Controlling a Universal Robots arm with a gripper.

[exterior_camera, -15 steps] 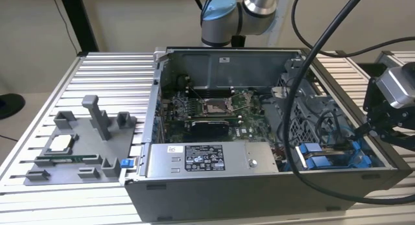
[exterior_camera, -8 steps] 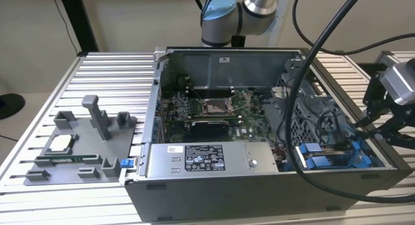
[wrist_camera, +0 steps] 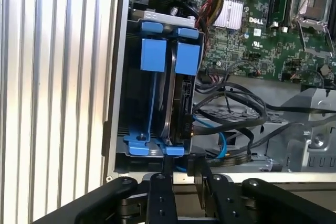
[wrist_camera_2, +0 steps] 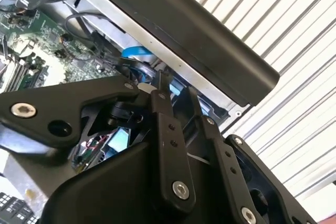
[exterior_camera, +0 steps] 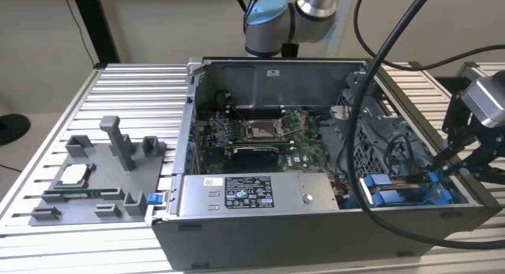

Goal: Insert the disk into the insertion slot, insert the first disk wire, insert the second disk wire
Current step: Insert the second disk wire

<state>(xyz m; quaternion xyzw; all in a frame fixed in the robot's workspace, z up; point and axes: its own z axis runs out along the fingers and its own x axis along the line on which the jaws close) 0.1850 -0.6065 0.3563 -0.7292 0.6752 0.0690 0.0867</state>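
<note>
The exterior view shows an open computer case [exterior_camera: 316, 167] on a ribbed metal table [exterior_camera: 134, 102]. The gripper [exterior_camera: 473, 161] hangs at the exterior view's right, at about 3 o'clock from the case's middle, just beside the case wall. The disk [exterior_camera: 398, 191] in its blue carrier sits in the insertion slot [exterior_camera: 442, 197] in the corner of the case at about 4 o'clock, and the gripper is just above and beside it. The grey power-supply box [exterior_camera: 252, 194] lies along the near wall, and the motherboard [exterior_camera: 261, 135] is in the middle. A grey parts holder [exterior_camera: 94, 179] stands on the table at 9 o'clock from the case.

In the second wrist view the black gripper [wrist_camera_2: 176, 90] has its fingers [wrist_camera_2: 163, 103] close together, reaching down to a blue part of the disk [wrist_camera_2: 134, 52] beside the dark case edge [wrist_camera_2: 210, 40]. They do not pinch anything.

In the first wrist view the disk [wrist_camera: 160, 87] stands on edge inside the insertion slot [wrist_camera: 123, 77], with blue tabs at both ends. The gripper [wrist_camera: 181, 169] is just at the disk's near end, its fingertips [wrist_camera: 167, 162] near the blue rail. Black cables [wrist_camera: 236, 108] and a blue wire [wrist_camera: 220, 140] lie beside the slot.
</note>
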